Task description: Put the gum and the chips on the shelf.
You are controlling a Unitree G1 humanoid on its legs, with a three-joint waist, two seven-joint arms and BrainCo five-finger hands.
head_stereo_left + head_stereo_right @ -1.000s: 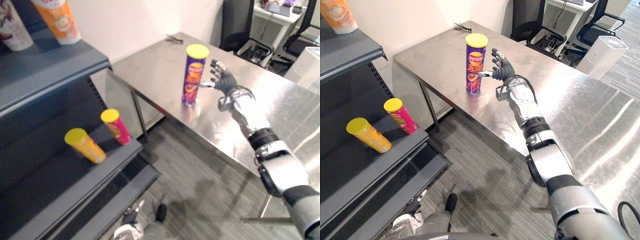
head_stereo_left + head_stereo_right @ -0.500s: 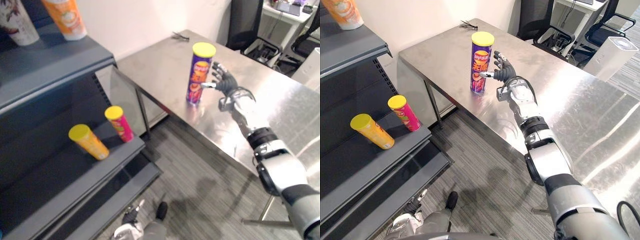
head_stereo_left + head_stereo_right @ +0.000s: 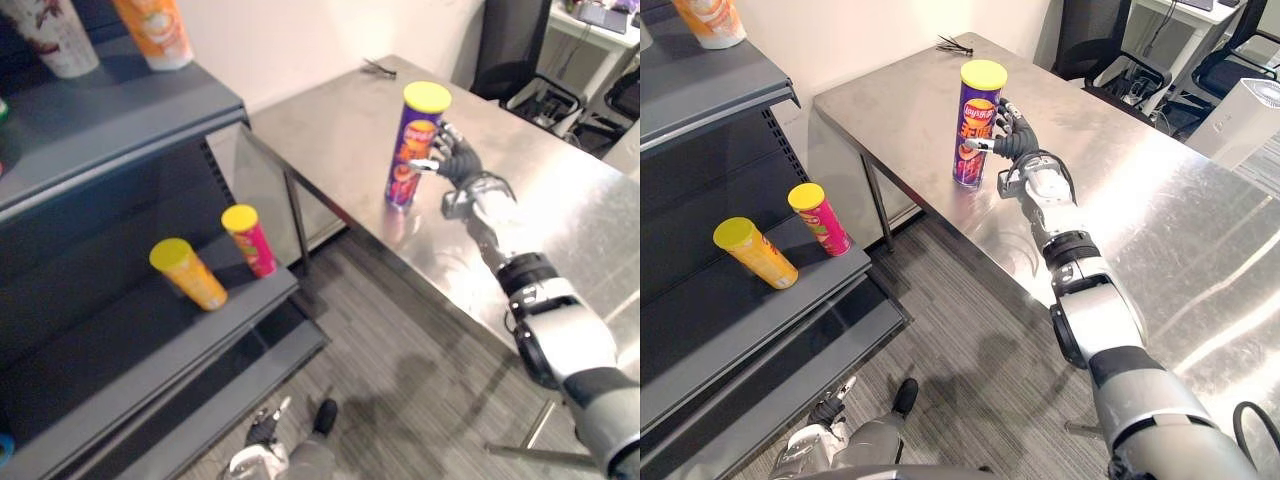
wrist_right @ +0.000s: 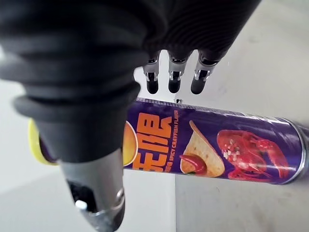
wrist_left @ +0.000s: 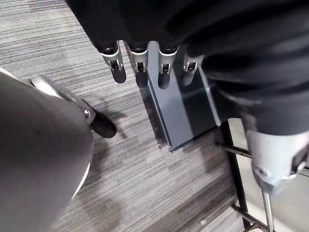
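Observation:
A tall purple chips can [image 3: 413,150] with a yellow lid stands upright near the front edge of the steel table [image 3: 330,130]. My right hand [image 3: 458,165] is right beside it, on the side away from the shelf, open. Its straight fingers [image 4: 174,79] reach past the can [image 4: 212,150] and its thumb points at the can's side. Whether it touches the can I cannot tell. The grey shelf [image 3: 120,120] stands to the left. My left hand [image 3: 262,432] hangs low over the floor, fingers [image 5: 140,67] straight and empty.
On the shelf's middle board stand an orange can [image 3: 188,273] and a pink can [image 3: 249,240], both with yellow lids. An orange cup [image 3: 155,30] and a white cup [image 3: 55,35] stand on the top board. Office chairs [image 3: 1110,60] and a white box [image 3: 1250,110] are behind the table.
The camera has shifted, so the whole scene sits further right. My right hand has drawn a little closer to the chips can. The can still stands in the same spot.

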